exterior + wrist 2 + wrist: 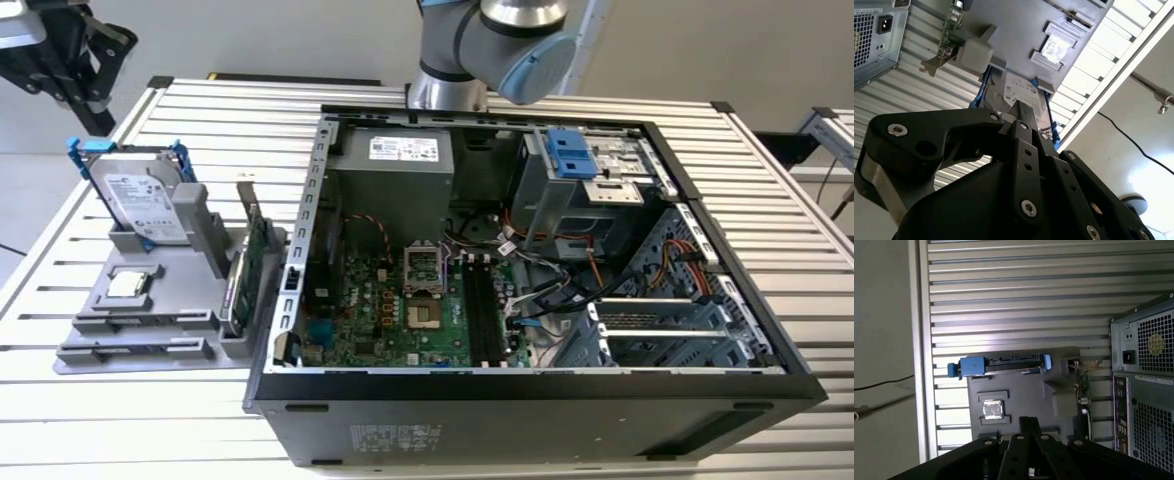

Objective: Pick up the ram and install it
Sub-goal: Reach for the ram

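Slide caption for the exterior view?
Open computer case on slatted table, hard drive in grey holder beside it.

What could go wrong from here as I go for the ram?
The ram stands close beside the taller expansion card in the grey holder, so the gripper might catch the wrong board. Loose cables lie next to the motherboard's long black slots; they could snag during insertion.
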You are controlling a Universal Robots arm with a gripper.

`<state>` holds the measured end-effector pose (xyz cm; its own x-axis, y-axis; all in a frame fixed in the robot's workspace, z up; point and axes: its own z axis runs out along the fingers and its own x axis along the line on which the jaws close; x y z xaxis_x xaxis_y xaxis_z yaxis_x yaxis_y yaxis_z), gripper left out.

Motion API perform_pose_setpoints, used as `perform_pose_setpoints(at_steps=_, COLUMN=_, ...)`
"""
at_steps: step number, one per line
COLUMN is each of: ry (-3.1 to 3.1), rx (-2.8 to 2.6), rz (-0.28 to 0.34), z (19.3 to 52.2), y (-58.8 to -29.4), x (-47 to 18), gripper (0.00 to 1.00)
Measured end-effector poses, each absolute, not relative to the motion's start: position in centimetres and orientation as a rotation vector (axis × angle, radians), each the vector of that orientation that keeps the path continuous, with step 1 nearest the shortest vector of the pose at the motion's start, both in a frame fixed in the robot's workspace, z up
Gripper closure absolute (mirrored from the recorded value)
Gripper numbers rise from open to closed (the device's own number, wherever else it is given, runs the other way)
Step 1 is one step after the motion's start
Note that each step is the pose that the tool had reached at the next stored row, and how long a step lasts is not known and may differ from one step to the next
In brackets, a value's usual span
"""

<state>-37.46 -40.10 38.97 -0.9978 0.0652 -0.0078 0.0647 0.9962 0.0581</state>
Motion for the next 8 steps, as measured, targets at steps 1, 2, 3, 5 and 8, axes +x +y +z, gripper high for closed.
perform_pose_setpoints(at_steps=1, ry=3.129, rx=0.102, rz=0.091, z=38.96, y=-40.16, x=-37.46, gripper=1.00)
perform_pose_setpoints(at_steps=2, ry=3.130, rx=0.102, rz=0.090, z=38.97, y=-40.26, x=-37.46, gripper=1.00)
perform_pose_setpoints(at_steps=3, ry=3.130, rx=0.102, rz=0.090, z=38.96, y=-40.37, x=-37.46, gripper=1.00)
perform_pose_setpoints(at_steps=5, ry=3.130, rx=0.102, rz=0.090, z=38.96, y=-40.62, x=-37.46, gripper=1.00)
perform_pose_setpoints(at_steps=8, ry=3.130, rx=0.102, rz=0.091, z=38.95, y=-41.03, x=-37.45, gripper=1.00)
